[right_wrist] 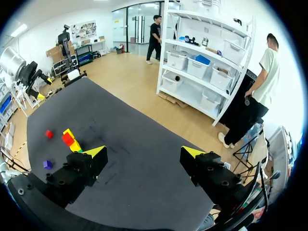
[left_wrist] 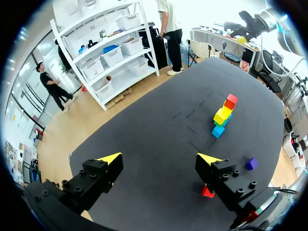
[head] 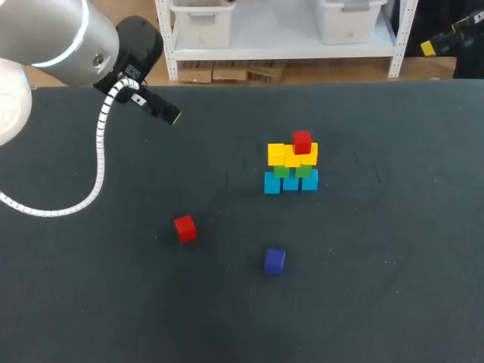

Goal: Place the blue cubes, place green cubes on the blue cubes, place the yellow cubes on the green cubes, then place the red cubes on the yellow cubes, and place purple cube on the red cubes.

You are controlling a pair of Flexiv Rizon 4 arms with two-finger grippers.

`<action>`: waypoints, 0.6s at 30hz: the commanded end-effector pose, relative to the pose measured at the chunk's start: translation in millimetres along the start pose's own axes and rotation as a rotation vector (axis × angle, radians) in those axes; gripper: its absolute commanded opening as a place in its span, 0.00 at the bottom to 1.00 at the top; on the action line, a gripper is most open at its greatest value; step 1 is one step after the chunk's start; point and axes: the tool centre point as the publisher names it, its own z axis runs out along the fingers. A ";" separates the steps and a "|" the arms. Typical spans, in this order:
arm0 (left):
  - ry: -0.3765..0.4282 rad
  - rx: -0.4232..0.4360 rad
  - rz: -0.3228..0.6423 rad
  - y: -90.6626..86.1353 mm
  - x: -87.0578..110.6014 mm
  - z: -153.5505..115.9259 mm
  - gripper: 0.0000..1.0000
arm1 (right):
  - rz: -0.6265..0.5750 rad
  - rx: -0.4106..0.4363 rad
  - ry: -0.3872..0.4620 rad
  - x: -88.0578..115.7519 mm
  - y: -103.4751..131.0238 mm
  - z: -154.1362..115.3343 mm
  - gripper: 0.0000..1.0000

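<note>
Dark table (head: 393, 287) carries the stack (head: 291, 168), blue-green-yellow with 1 red cube (head: 302, 141) on top; loose red cube (head: 184, 228) at its 8 o'clock, purple cube (head: 274, 261) at 6. Red layer looks half done: next move likely the left gripper (left_wrist: 161, 157), spread and empty at 10 o'clock, fetching the loose red; right gripper (right_wrist: 144, 153) also released.
</note>
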 end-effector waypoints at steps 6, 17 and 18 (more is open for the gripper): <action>-0.002 0.004 0.002 1.2 0.7 -0.2 1.00 | 0.000 -0.003 0.000 -0.1 -0.4 -0.6 1.00; 0.028 0.005 0.057 -1.8 -11.8 -19.0 1.00 | 0.000 -0.003 0.000 -0.1 -0.4 -0.6 1.00; 0.045 0.004 0.068 -3.5 -12.9 -21.7 1.00 | 0.000 -0.003 0.000 -0.1 -0.4 -0.6 1.00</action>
